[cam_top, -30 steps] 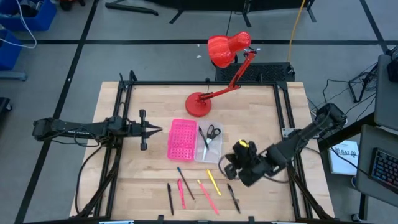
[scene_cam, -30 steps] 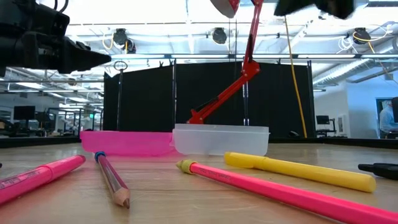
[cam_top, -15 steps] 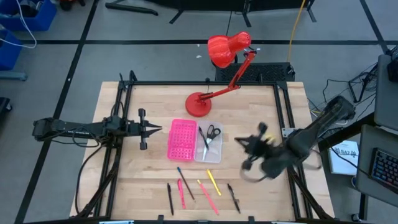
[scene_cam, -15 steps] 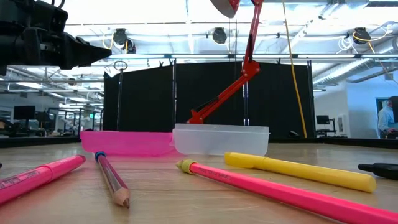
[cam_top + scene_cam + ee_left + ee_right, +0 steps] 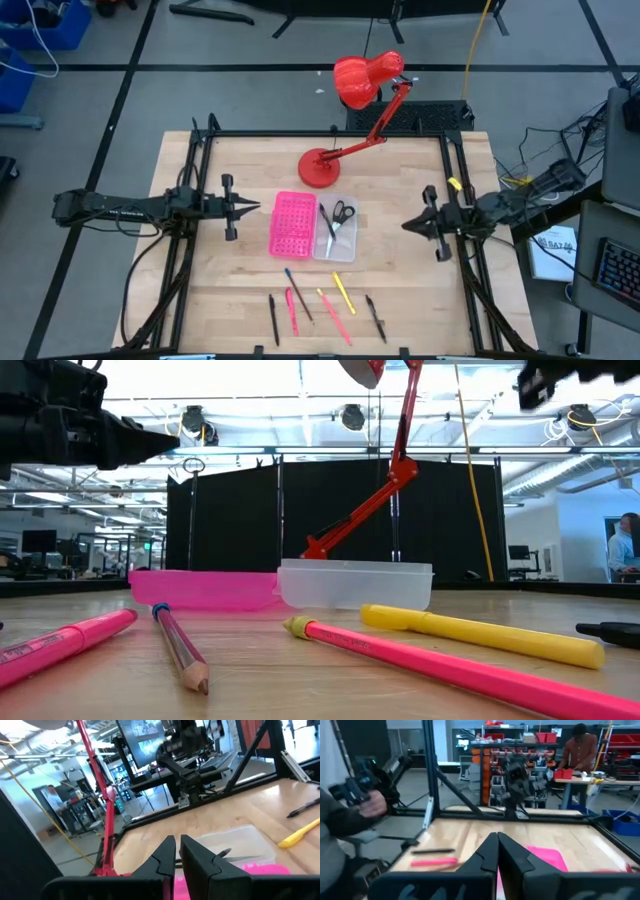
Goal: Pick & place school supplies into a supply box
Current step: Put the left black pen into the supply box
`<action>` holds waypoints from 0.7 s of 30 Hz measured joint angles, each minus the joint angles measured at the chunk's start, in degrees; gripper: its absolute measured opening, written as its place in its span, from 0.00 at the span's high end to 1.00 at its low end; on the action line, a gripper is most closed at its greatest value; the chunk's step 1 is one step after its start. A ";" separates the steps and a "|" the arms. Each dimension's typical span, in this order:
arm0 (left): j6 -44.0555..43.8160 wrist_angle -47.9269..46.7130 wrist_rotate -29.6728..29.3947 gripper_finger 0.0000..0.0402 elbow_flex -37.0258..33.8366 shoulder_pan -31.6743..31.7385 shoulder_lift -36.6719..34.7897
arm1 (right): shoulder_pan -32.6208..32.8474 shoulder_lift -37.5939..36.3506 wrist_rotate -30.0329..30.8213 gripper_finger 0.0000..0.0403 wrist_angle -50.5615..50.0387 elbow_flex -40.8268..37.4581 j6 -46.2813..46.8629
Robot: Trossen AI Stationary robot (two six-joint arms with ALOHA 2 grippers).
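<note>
- Reading for brands or labels gives nothing legible; the pink pen nearest the low camera carries dark print too small to make out.
- One box (image 5: 312, 227) lies near the table's middle, pink half toward the left arm, clear half toward the right arm.
- One pair of scissors (image 5: 342, 211) lies in the clear half, with a thin pen-like item beside it; what it is cannot be told.
- Six pens and pencils lie loose in a row near the table's front edge: a black pen (image 5: 272, 319), a pink pen (image 5: 291, 310), a dark pencil (image 5: 298, 294), a pink-red pencil (image 5: 334, 316), a yellow pen (image 5: 343, 293) and another black pen (image 5: 375, 317).
- They are fanned close together, some nearly touching, well apart from the box.
- One red lamp (image 5: 322, 167) stands behind the box, its base near the pink half, its head beyond the table's back edge.
- Left gripper (image 5: 252, 209) hovers beside the box's pink side, fingers clenched together with only a slit between them, grasping nothing.
- Right gripper (image 5: 410, 225) hovers on the clear side, farther off, fingers likewise pressed together and empty.
- Bare wood lies open between each gripper and the box, and between box and row.
</note>
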 joint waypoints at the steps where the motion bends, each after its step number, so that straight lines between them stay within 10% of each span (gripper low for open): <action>1: -0.63 0.05 -0.01 0.91 0.00 -0.01 0.00 | -0.65 -1.32 -0.40 1.00 0.53 -1.58 -0.02; 13: -25.43 -15.30 1.22 0.91 1.93 -0.98 0.09 | -2.71 -6.00 5.43 1.00 14.19 -12.26 -5.21; 21: -35.66 -34.24 -4.18 0.91 14.42 -14.04 8.83 | -2.71 -6.00 5.49 1.00 19.77 -15.41 -7.28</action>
